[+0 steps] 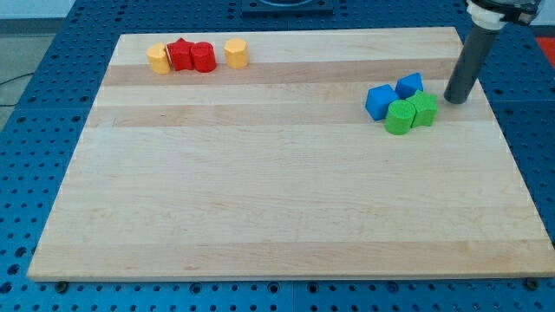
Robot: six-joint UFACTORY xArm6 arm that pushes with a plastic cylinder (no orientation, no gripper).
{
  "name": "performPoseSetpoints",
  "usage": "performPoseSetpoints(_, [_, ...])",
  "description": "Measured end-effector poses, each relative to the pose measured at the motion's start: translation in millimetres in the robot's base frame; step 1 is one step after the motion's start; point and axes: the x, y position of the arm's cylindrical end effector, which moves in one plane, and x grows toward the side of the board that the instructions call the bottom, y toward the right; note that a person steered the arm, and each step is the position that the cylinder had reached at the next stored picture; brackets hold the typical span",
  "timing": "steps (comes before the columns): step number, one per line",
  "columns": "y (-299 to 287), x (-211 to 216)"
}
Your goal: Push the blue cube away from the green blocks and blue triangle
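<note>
Two blue blocks and two green blocks sit bunched together at the board's right. The left blue block (379, 101) is larger and the upper blue block (409, 85) is smaller; I cannot tell for sure which is the cube and which the triangle. One green block (400, 117) touches the left blue block. The other green block (424, 109) sits just below the upper blue one. My tip (456, 100) rests on the board just right of the cluster, a short gap from the right green block and not touching any block.
Near the board's top left edge a yellow block (158, 58), two red blocks (180, 54) (203, 57) and another yellow block (236, 53) stand in a row. The wooden board's right edge (499, 130) runs close to my tip.
</note>
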Motion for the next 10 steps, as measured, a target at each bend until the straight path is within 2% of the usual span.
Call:
performPoseSetpoints(5, [-6.2, -17.2])
performPoseSetpoints(8, [-122.6, 16.2])
performPoseSetpoints(10, [-236.3, 19.2])
